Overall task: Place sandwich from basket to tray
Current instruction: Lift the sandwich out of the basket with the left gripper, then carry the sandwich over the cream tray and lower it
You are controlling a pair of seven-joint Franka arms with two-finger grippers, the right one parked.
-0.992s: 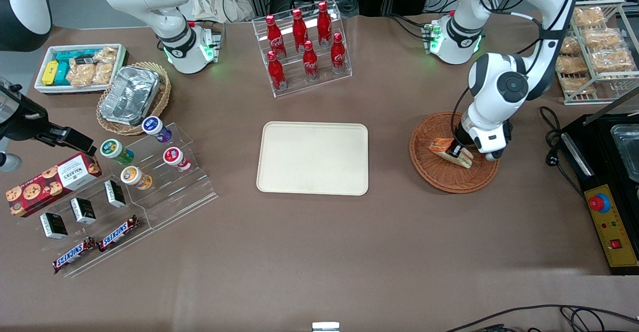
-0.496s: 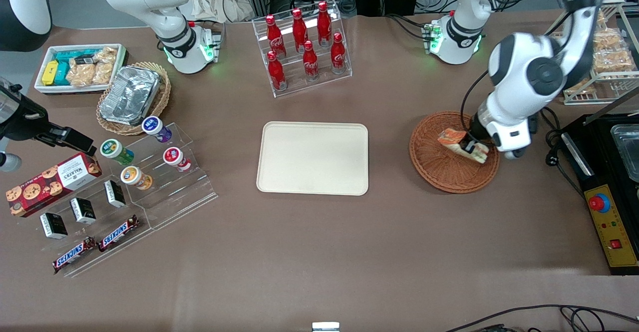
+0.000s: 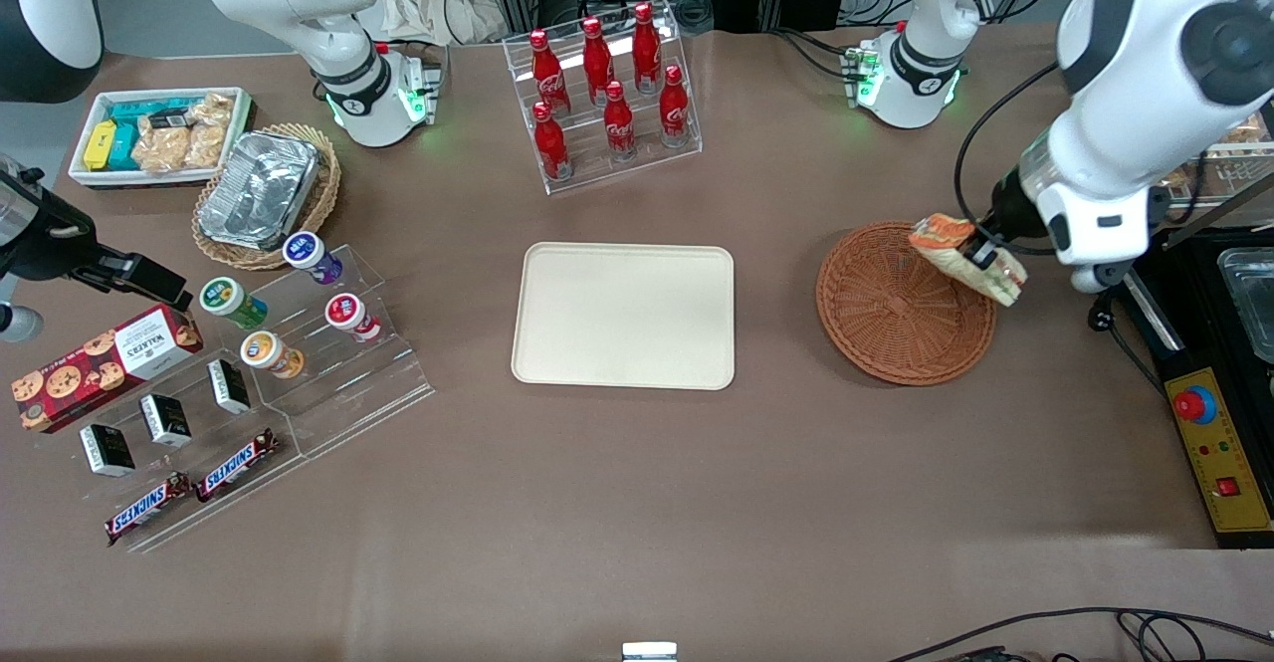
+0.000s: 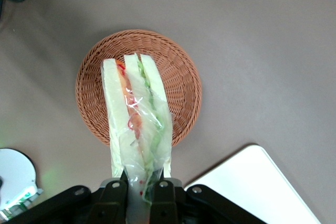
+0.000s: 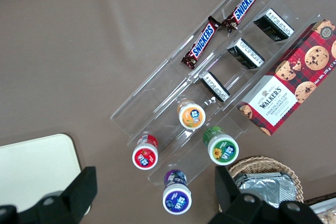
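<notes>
Tool [image 3: 985, 256] is clamped on the sandwich [image 3: 963, 259], fingers [image 4: 113, 198] pinching its wrapped narrow end. Sandwich hangs in the air, clear of the basket [image 3: 901, 319], above the basket's rim on the working arm's side. Wrist view looks straight down past the sandwich [image 4: 137, 121] onto the basket [image 4: 181, 85], tray corner [image 4: 257, 187] nearby. Tray [image 3: 623, 315] sits flat on the brown surface [image 3: 637, 503], bare, well apart from the basket toward the parked arm's end.
</notes>
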